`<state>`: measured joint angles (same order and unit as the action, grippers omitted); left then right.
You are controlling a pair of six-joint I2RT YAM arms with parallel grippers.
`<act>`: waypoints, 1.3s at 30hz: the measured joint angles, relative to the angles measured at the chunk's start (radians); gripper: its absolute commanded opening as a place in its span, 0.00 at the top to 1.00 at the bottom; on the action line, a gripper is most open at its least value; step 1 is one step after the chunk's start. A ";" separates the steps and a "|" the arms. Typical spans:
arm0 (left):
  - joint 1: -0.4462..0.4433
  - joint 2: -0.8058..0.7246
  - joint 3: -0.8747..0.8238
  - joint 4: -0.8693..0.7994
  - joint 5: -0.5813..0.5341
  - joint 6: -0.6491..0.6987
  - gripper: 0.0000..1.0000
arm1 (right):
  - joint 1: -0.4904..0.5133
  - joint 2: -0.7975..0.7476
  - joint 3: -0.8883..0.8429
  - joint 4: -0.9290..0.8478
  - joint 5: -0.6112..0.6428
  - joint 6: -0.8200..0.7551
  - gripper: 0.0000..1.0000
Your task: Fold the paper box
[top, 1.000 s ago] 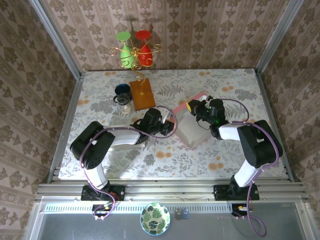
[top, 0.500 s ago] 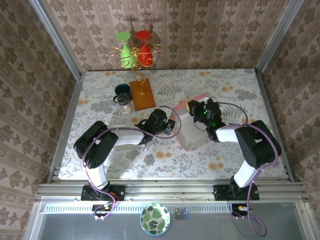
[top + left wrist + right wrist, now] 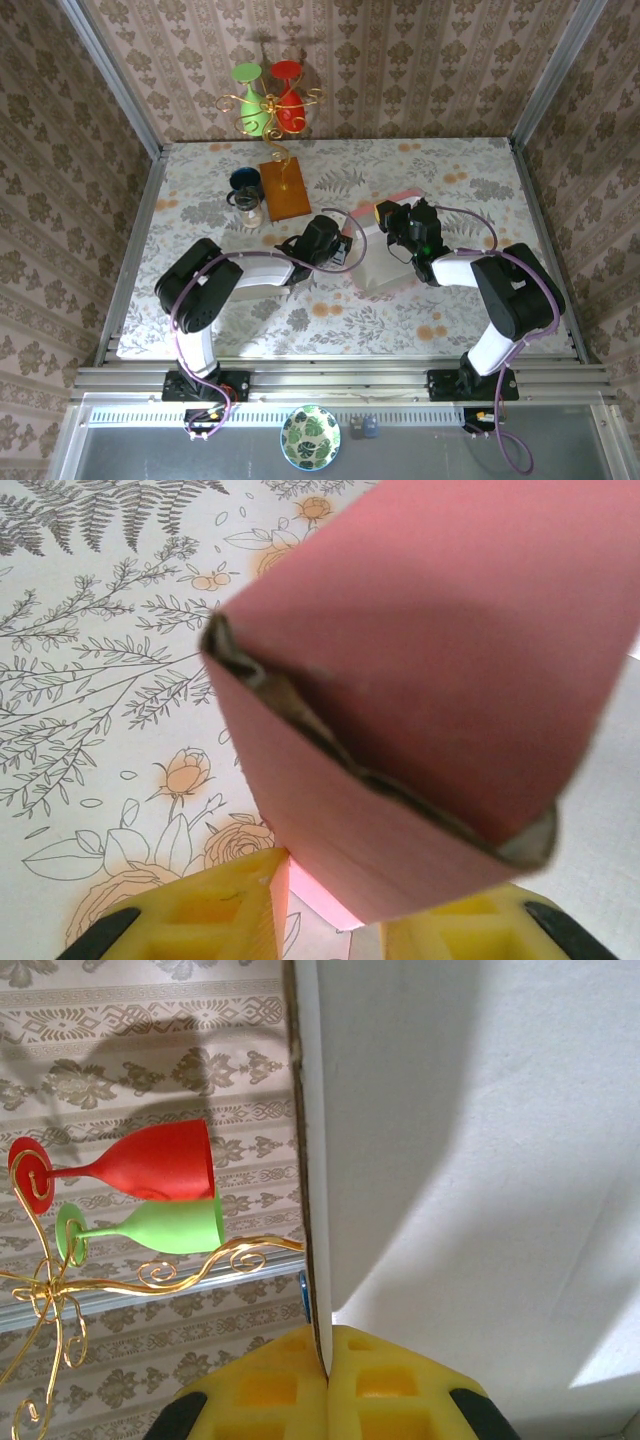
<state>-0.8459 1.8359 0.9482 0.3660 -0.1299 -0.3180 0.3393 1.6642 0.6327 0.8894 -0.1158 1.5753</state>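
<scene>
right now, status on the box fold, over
Right gripper shut on box wall. Left gripper astride pink flap, grip unclear. Fold partway, mid-table. Glass stand, board back left, apart from it.

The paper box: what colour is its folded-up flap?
Pink. The paper box flap shows best in the left wrist view.

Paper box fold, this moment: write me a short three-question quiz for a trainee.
1. True or false: the right fingers are shut on an edge of the paper box.
2. The glass beside the green glass is: A blue; B red; C clear.
3. Fill in: in the left wrist view, the box's folded flap is coloured ___.
Key: 1 true; 2 B; 3 pink.
</scene>
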 measured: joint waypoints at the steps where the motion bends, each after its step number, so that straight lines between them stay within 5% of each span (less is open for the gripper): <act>1: 0.000 0.002 0.003 -0.001 -0.003 -0.003 0.71 | 0.000 -0.001 0.000 -0.001 0.001 0.001 1.00; 10: 0.000 0.019 0.025 -0.012 -0.030 -0.009 0.75 | 0.002 -0.002 0.000 -0.003 0.009 0.007 1.00; 29: -0.019 0.096 0.137 -0.064 -0.178 -0.103 1.00 | 0.008 -0.016 0.016 -0.053 0.064 0.056 1.00; 39: -0.043 0.118 0.215 -0.189 -0.262 -0.118 1.00 | 0.014 -0.049 0.051 -0.169 0.080 0.063 1.00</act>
<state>-0.8890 1.9537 1.1629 0.1768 -0.3923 -0.4358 0.3531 1.6154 0.6834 0.7204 -0.0357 1.6386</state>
